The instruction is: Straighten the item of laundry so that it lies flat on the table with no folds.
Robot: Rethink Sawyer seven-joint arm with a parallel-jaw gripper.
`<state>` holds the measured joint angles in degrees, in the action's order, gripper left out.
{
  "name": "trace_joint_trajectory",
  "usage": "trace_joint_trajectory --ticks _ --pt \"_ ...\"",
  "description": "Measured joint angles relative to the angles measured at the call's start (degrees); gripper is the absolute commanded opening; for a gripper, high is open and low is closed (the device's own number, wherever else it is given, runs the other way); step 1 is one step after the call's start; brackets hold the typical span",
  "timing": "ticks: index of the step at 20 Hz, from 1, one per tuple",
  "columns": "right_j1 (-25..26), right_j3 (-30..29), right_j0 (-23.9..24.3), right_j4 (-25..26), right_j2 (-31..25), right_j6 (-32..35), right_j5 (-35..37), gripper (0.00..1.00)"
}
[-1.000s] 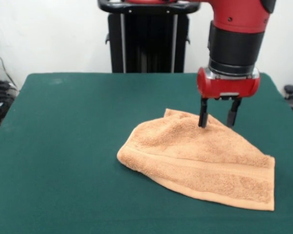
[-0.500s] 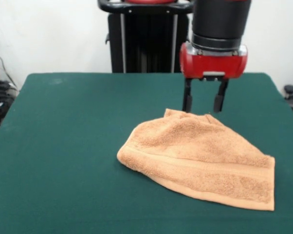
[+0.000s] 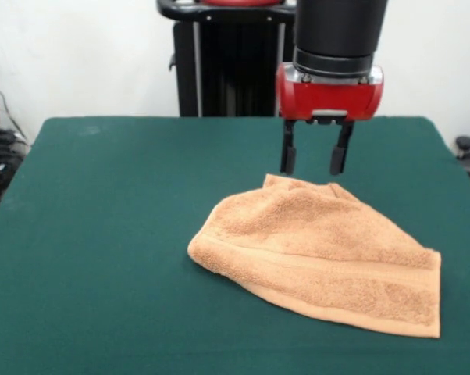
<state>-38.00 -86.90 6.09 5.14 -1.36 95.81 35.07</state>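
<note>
Inspected from the front view only. Orange-tan towel (image 3: 321, 254) lying on the green table (image 3: 102, 234), toward the right half of the cloth surface as pictured and closer to the near edge than to the far one. Not flat: folded over on itself, with a rounded doubled edge at the towel's left end and a tapering outline that rises to a small bunched peak at its far side. Flat woven band running lengthwise across the towel, roughly parallel to its near hem. Squared corner at the towel's near right end, resting on the table. Green table visible directly beneath the near hem.

Gripper (image 3: 313, 160) hanging well above the towel, clear of the fabric. Two dark fingers (image 3: 287, 156) pointing straight down, spread apart with open space between them, holding nothing. Fingertips level with, or slightly beyond, the towel's far edge; exact gap to the cloth not determinable from this angle. Red wrist housing (image 3: 329, 95) directly above the fingers, black arm segment (image 3: 340, 31) above that, both upright.

Black pedestal (image 3: 235, 62) standing behind the table's far edge, well beyond the towel. Table cloth around the towel smooth and dark green on all sides.
</note>
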Motion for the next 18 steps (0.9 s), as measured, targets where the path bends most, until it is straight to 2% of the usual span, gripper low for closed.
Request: trace_joint_trajectory --ticks 18 --pt "0.35 -0.89 0.52 5.12 -0.03 0.0 1.18 1.0"
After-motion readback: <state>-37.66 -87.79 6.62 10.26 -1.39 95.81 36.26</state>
